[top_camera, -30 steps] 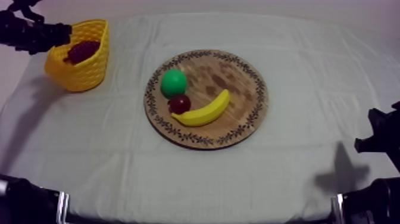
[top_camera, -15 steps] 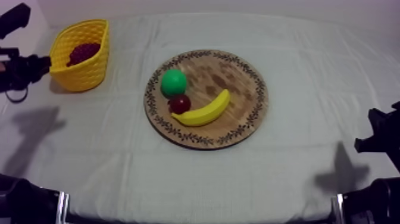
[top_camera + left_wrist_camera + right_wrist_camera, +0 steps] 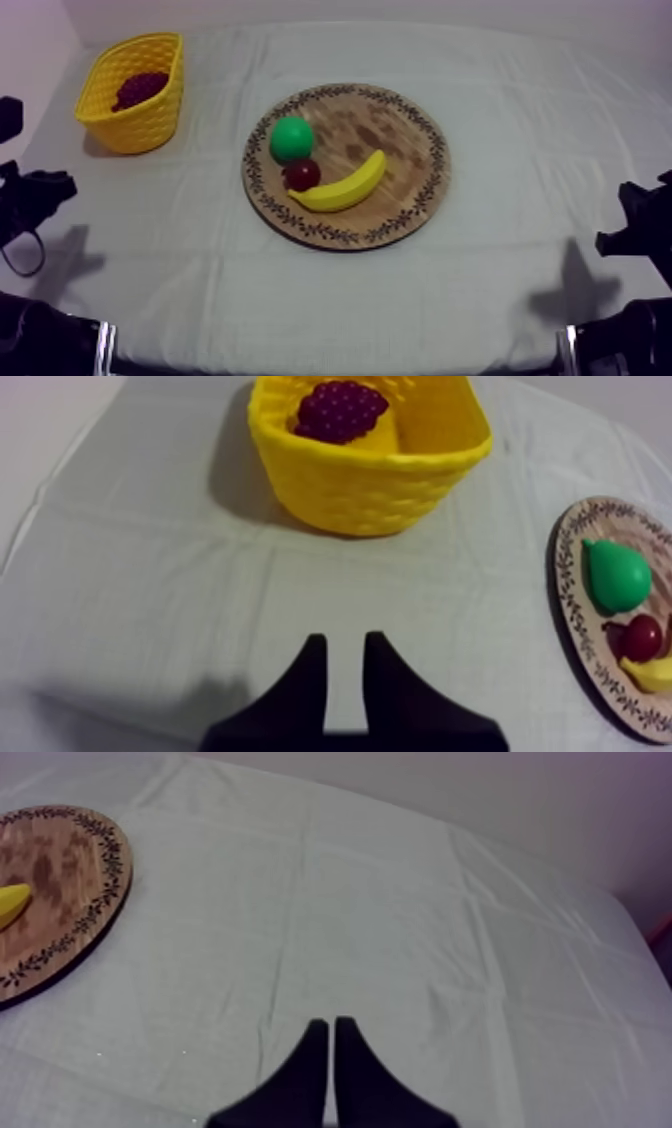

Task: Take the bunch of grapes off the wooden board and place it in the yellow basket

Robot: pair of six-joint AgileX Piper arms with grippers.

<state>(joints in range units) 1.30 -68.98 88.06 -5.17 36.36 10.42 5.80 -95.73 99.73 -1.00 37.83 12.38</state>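
The dark purple bunch of grapes point(image 3: 140, 88) lies inside the yellow basket point(image 3: 135, 125) at the far left of the table. In the left wrist view the grapes point(image 3: 338, 409) lie by the basket's point(image 3: 370, 476) near rim. My left gripper point(image 3: 38, 195) hangs at the table's left edge, well in front of the basket. It is nearly closed with nothing between its fingers. The round wooden board point(image 3: 400, 130) sits mid-table. Low at the right side, my right gripper point(image 3: 640, 232) is shut point(image 3: 331, 1042) on nothing over bare cloth.
On the board's left half lie a green pear point(image 3: 292, 138), a small red fruit point(image 3: 301, 174) and a banana point(image 3: 345, 185). The left wrist view shows the pear point(image 3: 618, 574) and the red fruit point(image 3: 643, 638) on the board point(image 3: 570, 566).
My left arm has drawn back from the basket, moving down the table's left edge toward the front. The grapes stay in the basket. The right arm has not moved.
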